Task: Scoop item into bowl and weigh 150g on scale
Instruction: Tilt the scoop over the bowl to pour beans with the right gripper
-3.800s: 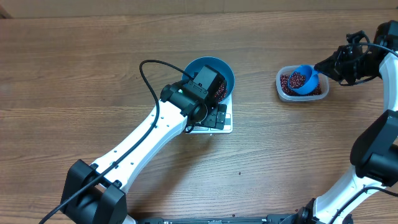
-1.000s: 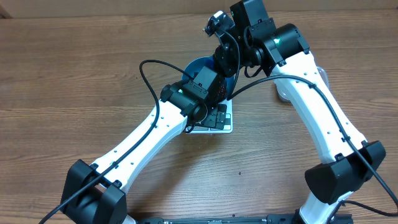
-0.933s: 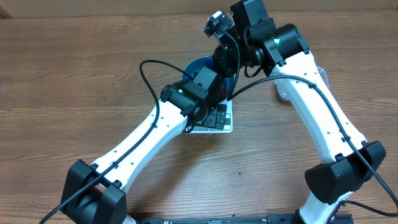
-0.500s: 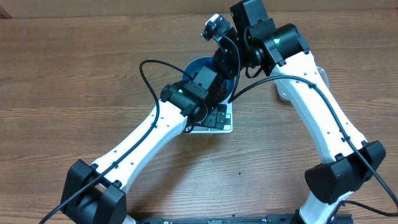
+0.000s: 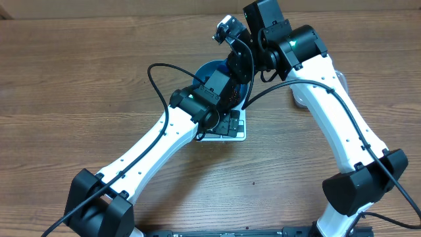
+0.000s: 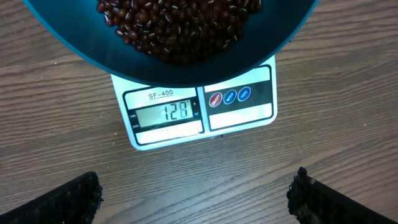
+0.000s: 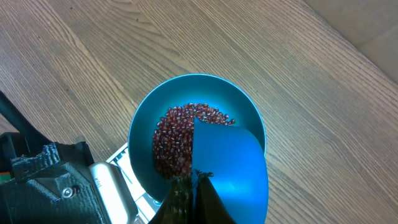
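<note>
Beans (image 6: 180, 25) in bowl (image 6: 74, 18) on scale (image 6: 239, 115), scoop (image 7: 230, 168) above

Left gripper (image 6: 196, 191) jaws wide; right gripper (image 7: 191, 190) clamped, arm extended

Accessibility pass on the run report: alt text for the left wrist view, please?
A white scale with a display reading 128 holds a blue bowl of small red-brown beans, seen from above on a wooden table. The open left gripper shows as black tips in the two bottom corners.
</note>
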Available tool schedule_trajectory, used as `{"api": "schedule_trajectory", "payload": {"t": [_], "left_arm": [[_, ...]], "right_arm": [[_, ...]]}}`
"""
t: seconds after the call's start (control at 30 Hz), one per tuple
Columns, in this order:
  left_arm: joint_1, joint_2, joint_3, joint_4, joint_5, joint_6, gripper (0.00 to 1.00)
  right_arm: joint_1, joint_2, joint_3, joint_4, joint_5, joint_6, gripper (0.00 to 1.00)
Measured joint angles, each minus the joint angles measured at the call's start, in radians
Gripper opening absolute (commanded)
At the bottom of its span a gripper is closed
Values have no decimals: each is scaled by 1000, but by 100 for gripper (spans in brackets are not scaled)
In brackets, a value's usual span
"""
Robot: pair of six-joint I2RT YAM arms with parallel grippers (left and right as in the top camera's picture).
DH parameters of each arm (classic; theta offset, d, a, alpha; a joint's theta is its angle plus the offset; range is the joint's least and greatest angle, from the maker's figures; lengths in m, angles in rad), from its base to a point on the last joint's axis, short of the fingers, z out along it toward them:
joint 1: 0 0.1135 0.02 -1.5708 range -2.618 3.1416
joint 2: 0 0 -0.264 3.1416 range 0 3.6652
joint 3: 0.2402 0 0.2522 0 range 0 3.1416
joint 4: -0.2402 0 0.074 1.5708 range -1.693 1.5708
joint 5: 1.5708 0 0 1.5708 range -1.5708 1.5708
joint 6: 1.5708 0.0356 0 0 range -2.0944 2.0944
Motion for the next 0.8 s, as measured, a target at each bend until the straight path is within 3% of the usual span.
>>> {"api": "schedule_trajectory", "payload": {"t": [0.8], "left_arm": [[0,0,0,0,0,0,100]], "right_arm": [[0,0,0,-19,-3,-3,4]]}}
